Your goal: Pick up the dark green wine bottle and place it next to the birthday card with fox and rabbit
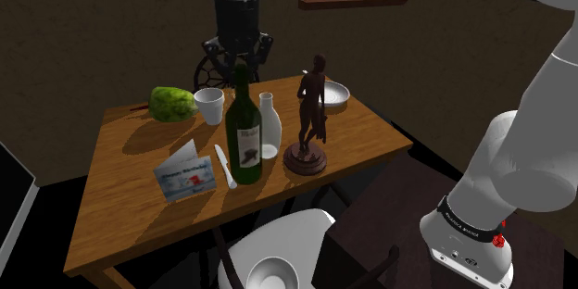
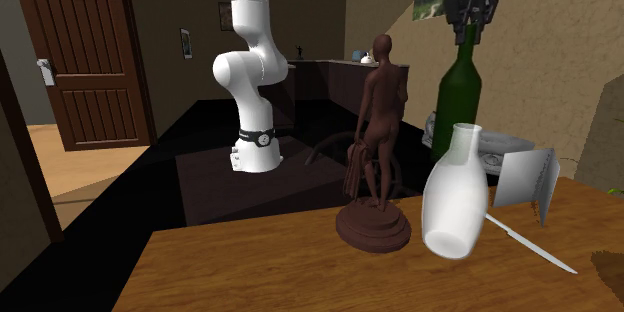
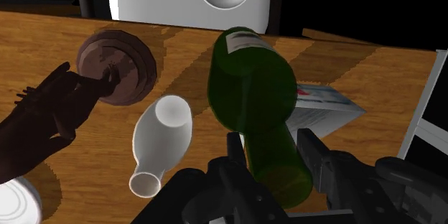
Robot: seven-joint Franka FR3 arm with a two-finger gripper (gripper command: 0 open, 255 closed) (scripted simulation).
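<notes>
The dark green wine bottle (image 1: 244, 134) (image 2: 457, 90) (image 3: 251, 86) stands upright near the middle of the wooden table (image 1: 130, 213). My gripper (image 1: 239, 60) (image 2: 470, 20) (image 3: 271, 154) comes straight down on it and is shut on its neck, one finger on each side. The birthday card (image 1: 185, 171) (image 2: 525, 180) (image 3: 323, 104) stands open like a tent on the table just beside the bottle, on the shoulder view's left of it. I cannot tell whether the bottle's base touches the table.
Close to the bottle stand a white vase (image 1: 270, 125) (image 2: 455, 195) (image 3: 161, 140) and a brown figurine (image 1: 310, 111) (image 2: 380, 140). A knife (image 1: 225, 165) lies between card and bottle. Farther back are a white cup (image 1: 209, 106), a green melon (image 1: 173, 104) and a bowl (image 1: 335, 94).
</notes>
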